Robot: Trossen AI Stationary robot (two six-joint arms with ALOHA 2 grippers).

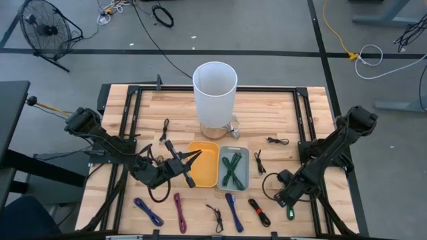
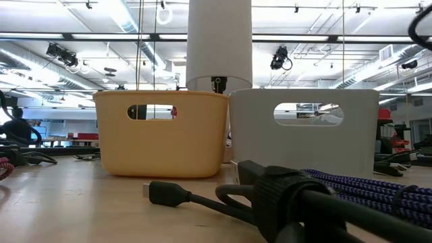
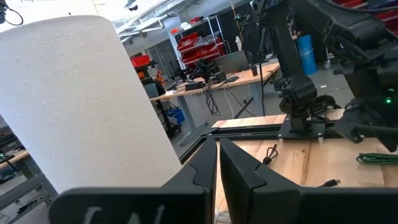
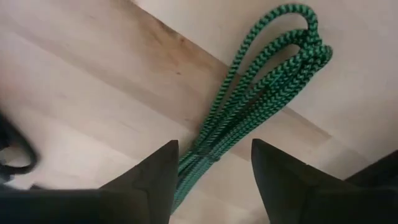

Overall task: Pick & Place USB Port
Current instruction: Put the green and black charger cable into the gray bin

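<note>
Right gripper [image 4: 214, 144]: is hanging low at 4 o'clock of the table [image 1: 280, 113], fingers half open.
Green cable [image 4: 261, 93]: is lying on the wood between those fingers, not grasped.
Left gripper [image 1: 195, 155]: is hovering at 9 o'clock rim of the yellow bin [image 1: 204, 175], fingers clenched, grasping nothing.

Bare table [image 1: 280, 113] lies open right of the tall white cylinder [image 1: 215, 97], which blocks the back centre; the yellow bin [image 1: 204, 165] and grey bin [image 1: 234, 168] fill the middle, cables crowd the front edge
</note>
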